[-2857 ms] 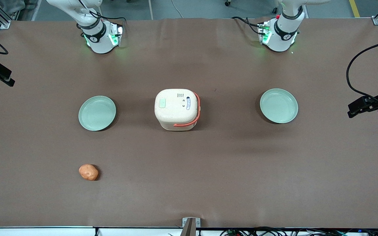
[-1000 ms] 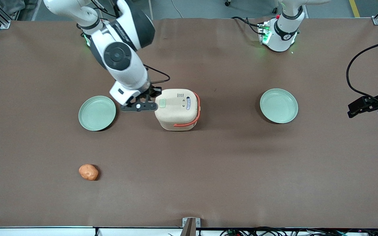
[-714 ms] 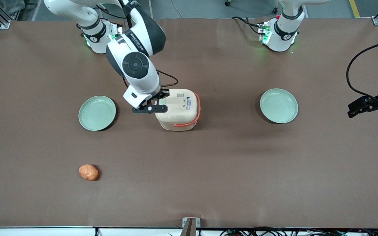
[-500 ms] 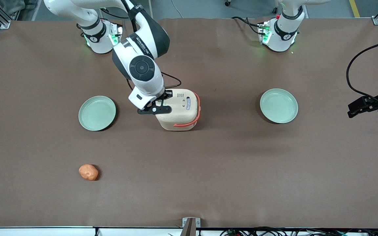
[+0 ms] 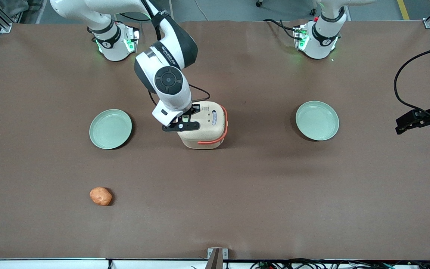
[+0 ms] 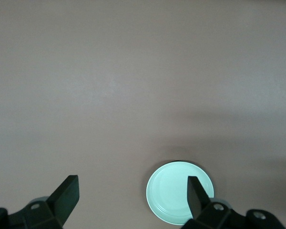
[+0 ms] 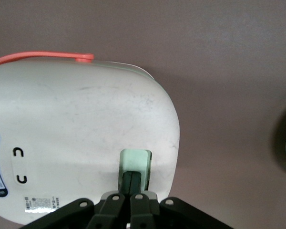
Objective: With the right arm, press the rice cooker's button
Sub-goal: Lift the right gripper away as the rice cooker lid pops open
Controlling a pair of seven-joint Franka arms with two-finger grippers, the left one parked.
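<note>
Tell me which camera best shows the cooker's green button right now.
The right wrist view: the pale green button is in plain sight on the rice cooker lid, with the shut gripper at its edge. In the front view the gripper largely covers it. The left wrist view doesn't show it.

The gripper (image 7: 132, 179) is hovering over the cream lid of the rice cooker (image 7: 81, 129), its two black fingers (image 7: 127, 180) pressed together with tips lying over the pale green button (image 7: 136, 160) — the orange-red handle (image 7: 43, 56) is curving along the lid's edge.
</note>
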